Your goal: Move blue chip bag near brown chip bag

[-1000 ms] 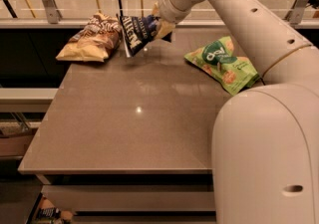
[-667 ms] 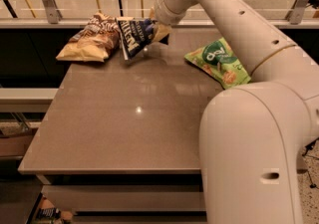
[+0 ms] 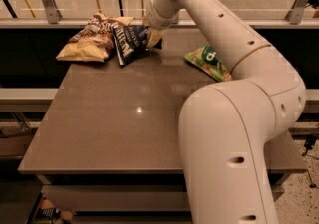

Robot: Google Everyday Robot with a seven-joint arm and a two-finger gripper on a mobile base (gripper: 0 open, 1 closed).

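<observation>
The gripper (image 3: 151, 36) is at the back of the table (image 3: 124, 118) and pinches the right end of the blue chip bag (image 3: 127, 43). That bag leans on the brown chip bag (image 3: 89, 41) beside it, touching it. A green bag (image 3: 207, 61) lies apart on the right.

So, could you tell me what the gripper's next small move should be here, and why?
Probably open the gripper and let go: the blue chip bag, which it seems to grip by the right edge near the table's back, already leans against the brown chip bag, lower edge on the table.
</observation>
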